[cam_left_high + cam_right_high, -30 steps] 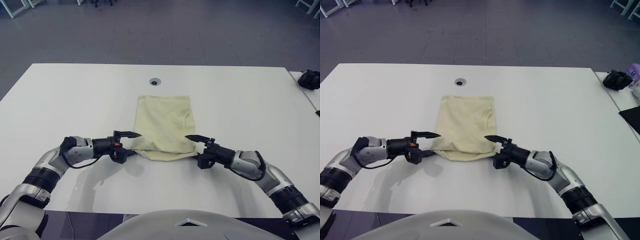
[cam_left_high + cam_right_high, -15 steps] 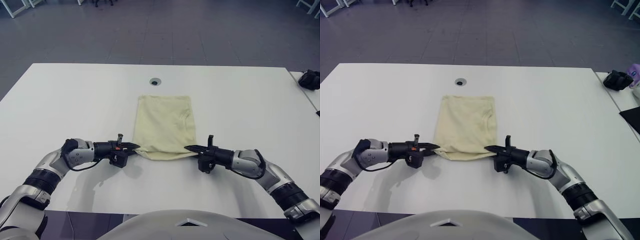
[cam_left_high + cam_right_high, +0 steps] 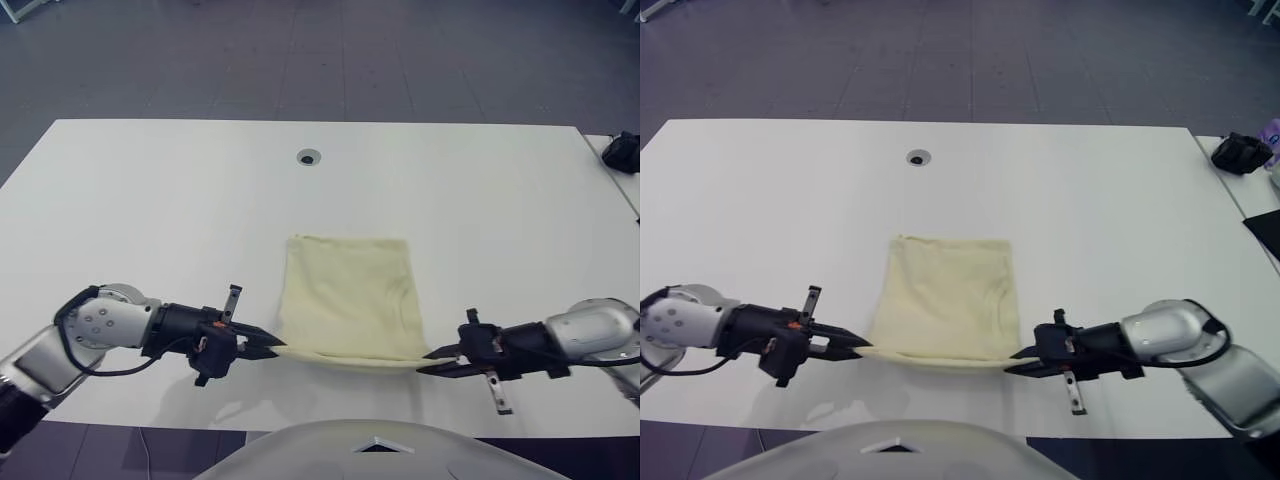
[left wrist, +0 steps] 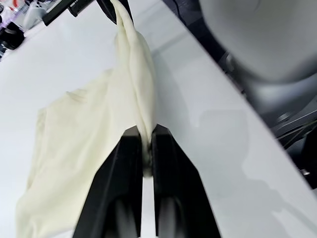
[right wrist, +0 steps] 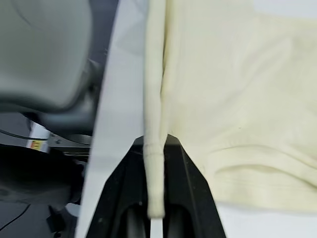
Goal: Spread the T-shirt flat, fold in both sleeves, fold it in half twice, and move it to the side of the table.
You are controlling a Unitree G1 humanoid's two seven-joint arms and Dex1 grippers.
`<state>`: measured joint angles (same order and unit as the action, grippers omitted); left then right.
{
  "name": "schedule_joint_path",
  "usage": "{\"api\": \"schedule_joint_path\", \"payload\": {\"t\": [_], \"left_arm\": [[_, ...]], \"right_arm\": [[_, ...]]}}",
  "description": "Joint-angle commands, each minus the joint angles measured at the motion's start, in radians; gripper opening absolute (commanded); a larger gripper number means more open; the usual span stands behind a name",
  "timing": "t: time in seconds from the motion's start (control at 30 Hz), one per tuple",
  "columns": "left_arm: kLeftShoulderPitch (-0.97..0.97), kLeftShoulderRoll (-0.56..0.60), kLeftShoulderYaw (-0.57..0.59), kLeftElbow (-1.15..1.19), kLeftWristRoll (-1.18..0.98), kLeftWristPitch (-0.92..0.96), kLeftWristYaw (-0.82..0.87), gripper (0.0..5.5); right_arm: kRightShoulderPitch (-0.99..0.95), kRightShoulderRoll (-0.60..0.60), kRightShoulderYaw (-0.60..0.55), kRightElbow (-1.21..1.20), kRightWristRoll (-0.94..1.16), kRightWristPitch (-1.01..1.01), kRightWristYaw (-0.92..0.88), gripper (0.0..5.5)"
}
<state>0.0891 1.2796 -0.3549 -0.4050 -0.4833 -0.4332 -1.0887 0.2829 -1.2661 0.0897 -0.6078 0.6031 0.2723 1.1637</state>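
T-shirt [image 3: 348, 295] folded narrow, near front edge of table [image 3: 150, 200]. Near-left corner pinched by left hand [image 3: 268, 347], near-right by right hand [image 3: 430, 363]; near edge taut between them, running left-right. Cloth lies beyond both hands, long axis pointing away.

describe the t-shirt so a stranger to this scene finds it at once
On the white table, look near the front edge, between the left gripper and the right gripper. The T-shirt is there, folded into a rectangle, its near corners pinched by both. It is the table's only pale yellow cloth.
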Motion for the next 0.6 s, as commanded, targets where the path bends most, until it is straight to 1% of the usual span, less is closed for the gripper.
{"api": "schedule_joint_path", "payload": {"t": [0.03, 0.07, 0.1, 0.17, 0.27, 0.33, 0.47, 0.6], "left_arm": [[0.11, 0.153, 0.161, -0.164, -0.222, 0.18, -0.053, 0.08], [0.119, 0.17, 0.199, -0.19, -0.272, 0.227, -0.063, 0.08], [0.102, 0.163, 0.221, -0.198, -0.309, 0.272, -0.064, 0.08], [0.032, 0.119, 0.231, -0.176, -0.313, 0.344, -0.068, 0.08], [-0.158, 0.003, 0.17, -0.074, -0.272, 0.464, -0.102, 0.08], [-0.26, -0.07, 0.118, 0.007, -0.239, 0.529, -0.158, 0.08], [-0.374, -0.194, 0.037, 0.16, -0.175, 0.633, -0.262, 0.08], [-0.456, -0.326, -0.032, 0.321, -0.069, 0.652, -0.326, 0.08]], "right_arm": [[0.004, -0.072, -0.196, -0.041, 0.179, 0.166, 0.065, 0.04], [-0.019, -0.072, -0.215, -0.03, 0.195, 0.187, 0.072, 0.04], [-0.054, -0.064, -0.217, -0.014, 0.201, 0.203, 0.068, 0.04], [-0.139, -0.041, -0.181, 0.022, 0.179, 0.219, 0.063, 0.04], [-0.3, 0.025, -0.067, 0.106, 0.09, 0.223, 0.065, 0.04], [-0.402, 0.082, 0.013, 0.182, 0.015, 0.216, 0.07, 0.04], [-0.566, 0.21, 0.15, 0.365, -0.128, 0.187, 0.097, 0.04], [-0.631, 0.294, 0.219, 0.494, -0.221, 0.143, 0.122, 0.04]]}}
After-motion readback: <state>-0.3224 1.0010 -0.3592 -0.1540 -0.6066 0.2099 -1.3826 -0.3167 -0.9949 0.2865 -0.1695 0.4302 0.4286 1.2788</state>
